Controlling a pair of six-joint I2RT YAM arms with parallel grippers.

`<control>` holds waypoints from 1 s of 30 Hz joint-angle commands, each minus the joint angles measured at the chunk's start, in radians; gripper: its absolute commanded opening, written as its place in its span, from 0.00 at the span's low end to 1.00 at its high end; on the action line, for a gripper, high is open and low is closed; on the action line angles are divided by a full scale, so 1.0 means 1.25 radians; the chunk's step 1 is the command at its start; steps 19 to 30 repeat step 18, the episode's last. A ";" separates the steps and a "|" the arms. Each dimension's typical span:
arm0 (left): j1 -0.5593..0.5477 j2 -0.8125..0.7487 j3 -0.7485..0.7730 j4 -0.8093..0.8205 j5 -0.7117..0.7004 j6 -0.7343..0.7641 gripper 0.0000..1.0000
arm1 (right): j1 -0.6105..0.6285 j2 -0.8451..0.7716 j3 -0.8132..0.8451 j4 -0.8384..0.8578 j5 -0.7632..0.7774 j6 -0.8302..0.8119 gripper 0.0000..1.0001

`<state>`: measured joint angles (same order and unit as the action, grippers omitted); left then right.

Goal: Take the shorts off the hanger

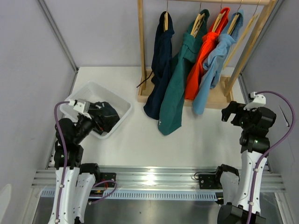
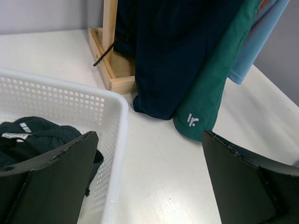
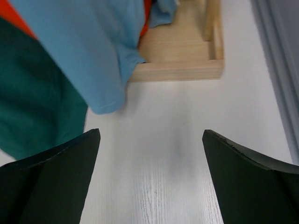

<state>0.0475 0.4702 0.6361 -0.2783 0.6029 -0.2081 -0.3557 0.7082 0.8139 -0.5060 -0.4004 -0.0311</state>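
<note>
The very dark shorts (image 1: 106,115) lie crumpled in the white basket (image 1: 93,87), free of any hanger; the left wrist view shows them (image 2: 35,135) with a white label. An empty pale wooden hanger (image 1: 246,31) hangs at the right end of the rack's rail. My left gripper (image 1: 97,123) is open and empty, high over the basket's near right rim (image 2: 113,103). My right gripper (image 1: 229,112) is open and empty above the table, in front of the rack's right end.
A wooden rack (image 1: 216,97) stands at the back with dark navy (image 1: 161,70), teal (image 1: 175,98), orange (image 1: 201,60) and light blue (image 1: 216,65) garments on hangers. A thin black stick (image 1: 145,80) leans at its left foot. Grey walls close both sides.
</note>
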 commanded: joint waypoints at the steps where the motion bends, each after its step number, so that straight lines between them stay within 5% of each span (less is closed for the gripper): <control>1: -0.010 -0.015 -0.007 0.001 -0.043 0.033 0.99 | -0.006 -0.014 -0.035 0.100 0.161 0.091 0.99; 10: -0.011 -0.039 -0.029 0.007 -0.075 0.024 0.99 | -0.011 -0.022 -0.026 0.075 0.274 0.084 0.99; 30: -0.011 -0.046 -0.032 0.008 -0.079 0.024 0.99 | -0.014 -0.029 -0.031 0.066 0.240 0.049 0.99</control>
